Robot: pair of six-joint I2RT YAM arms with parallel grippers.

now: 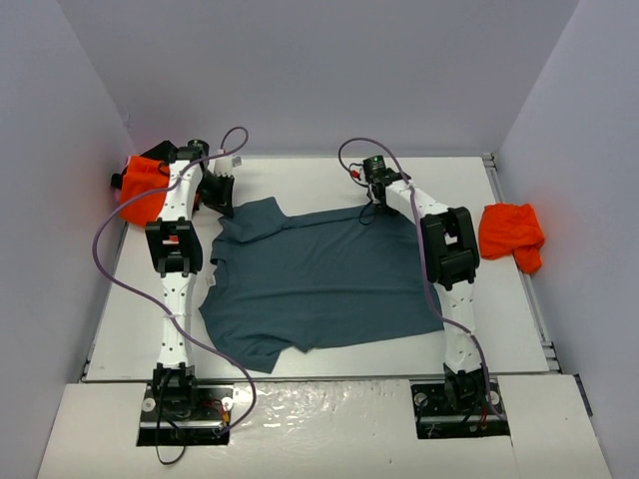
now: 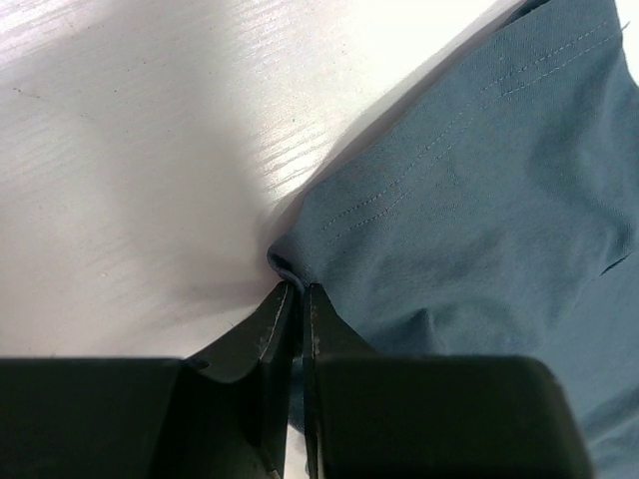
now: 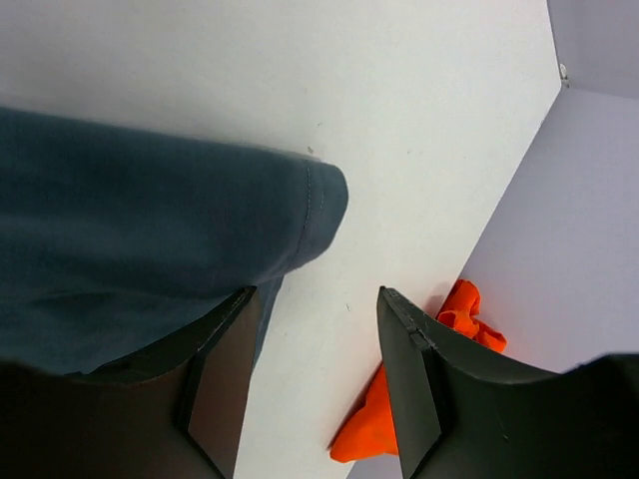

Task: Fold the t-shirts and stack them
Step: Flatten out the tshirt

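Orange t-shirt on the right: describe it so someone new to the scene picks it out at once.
Start at the white table and follow its right edge, just outside the right arm. The orange t-shirt lies there in a crumpled heap. The other orange t-shirt is bunched at the far left corner, and the slate-blue t-shirt is spread flat in the middle.

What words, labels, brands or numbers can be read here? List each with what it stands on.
None can be read. The slate-blue t-shirt, the left orange t-shirt and the right orange t-shirt show no print; nothing elsewhere is legible.
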